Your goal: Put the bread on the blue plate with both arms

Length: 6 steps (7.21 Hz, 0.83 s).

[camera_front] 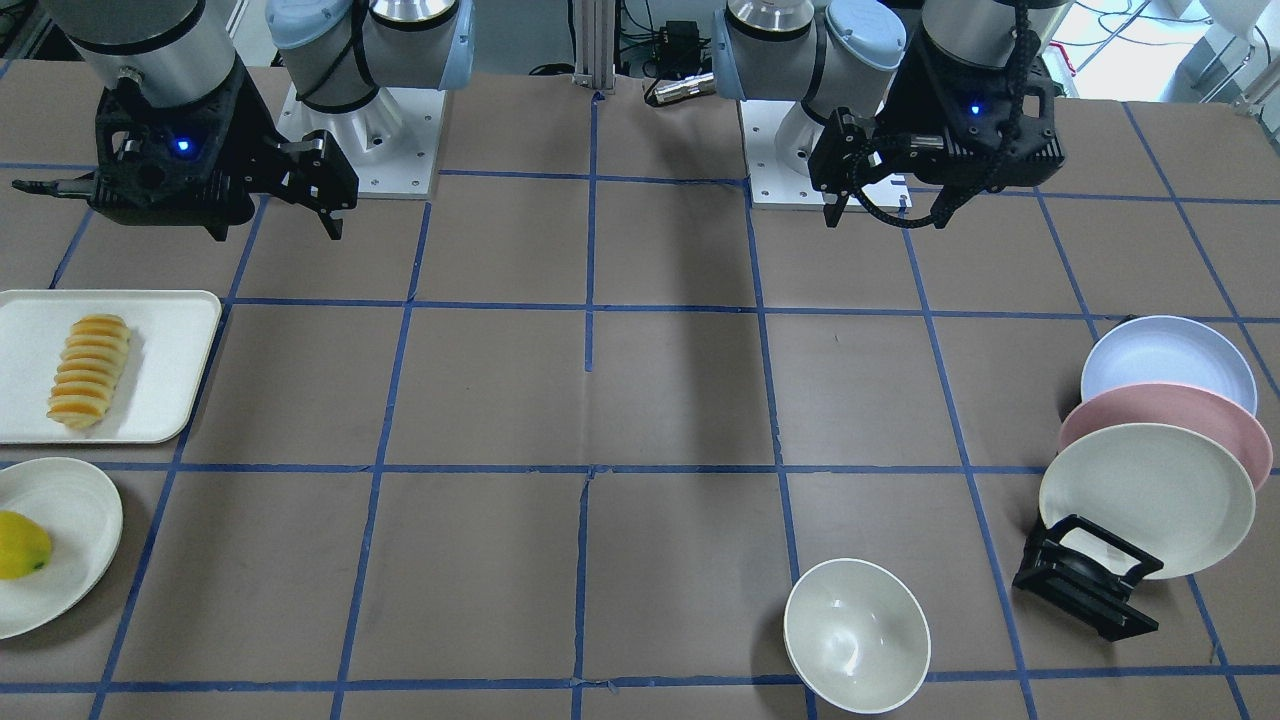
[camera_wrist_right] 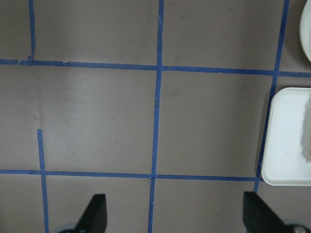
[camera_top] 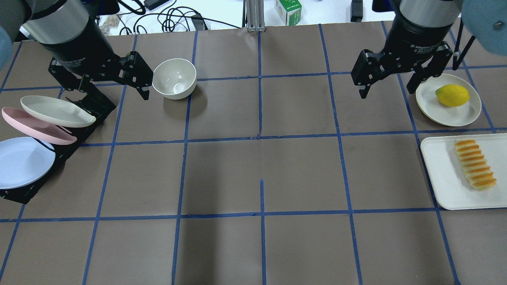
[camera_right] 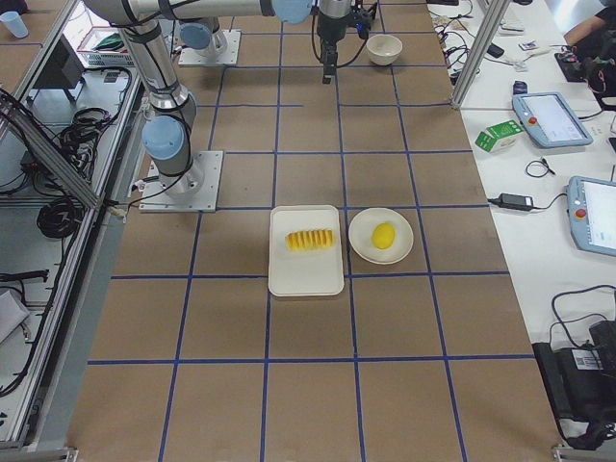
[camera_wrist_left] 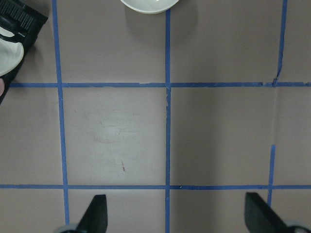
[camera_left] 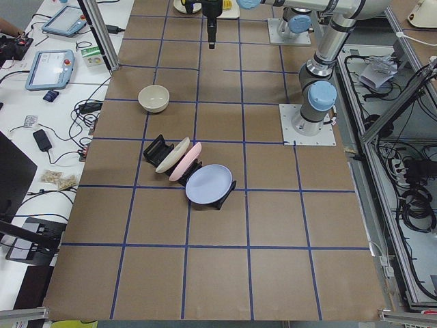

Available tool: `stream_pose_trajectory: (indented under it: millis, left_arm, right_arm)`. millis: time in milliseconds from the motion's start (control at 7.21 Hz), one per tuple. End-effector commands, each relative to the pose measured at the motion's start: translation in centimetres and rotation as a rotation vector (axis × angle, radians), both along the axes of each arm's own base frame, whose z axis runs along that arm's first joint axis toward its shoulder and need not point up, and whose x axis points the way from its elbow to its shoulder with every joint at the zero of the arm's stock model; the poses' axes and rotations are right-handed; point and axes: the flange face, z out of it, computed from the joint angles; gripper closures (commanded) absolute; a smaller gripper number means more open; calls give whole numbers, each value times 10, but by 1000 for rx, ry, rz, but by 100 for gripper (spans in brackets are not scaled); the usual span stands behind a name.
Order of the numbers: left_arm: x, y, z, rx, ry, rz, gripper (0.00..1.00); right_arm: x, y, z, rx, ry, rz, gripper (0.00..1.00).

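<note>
Nothing of the task looks done yet. The bread [camera_top: 475, 164] lies crosswise on a white tray [camera_top: 439, 174] at the robot's right end of the worktop [camera_top: 261, 245]. The blue plate [camera_top: 21, 162] is well apart from it at the left end, leaning in a black rack [camera_top: 23, 192] with a pink plate [camera_top: 35, 126] and a cream plate [camera_top: 55, 111]. Of the 3, it is the one nearest the robot. The left gripper [camera_top: 115, 89] hangs above the worktop near the rack, its jaws spread wide and holding nothing. The right gripper [camera_top: 387, 89] hangs above the worktop short of the tray, also wide open and empty. Both steps seem to remain: most likely the left arm takes the blue plate out of the rack, and the right arm picks up the bread and sets it on that plate.
</note>
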Motion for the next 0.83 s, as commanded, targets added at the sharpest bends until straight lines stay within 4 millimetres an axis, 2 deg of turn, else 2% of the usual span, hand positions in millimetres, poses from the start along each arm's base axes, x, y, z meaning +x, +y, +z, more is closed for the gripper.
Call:
stream_pose_trajectory:
  millis: [0,277,416,554,693]
  left_arm:
    - [0,2,1,-3,-2,-4,0]
    - [18,6,8,-9,-8,44,0]
    - [45,-2,3,0,-10,126,0]
    - [92,-3,-8,17,-5,233,0]
    - [157,-2,-18,31,0,369,0]
  right_arm:
    - [1,1,0,1,-2,1,0]
    - [-1,0,-1,2,0,-2,0]
    - [-1,0,1,-2,-1,5,0]
    - [-3,-3,1,-14,-14,2,0]
    - [-29,-10,-1,-14,-2,-43,0]
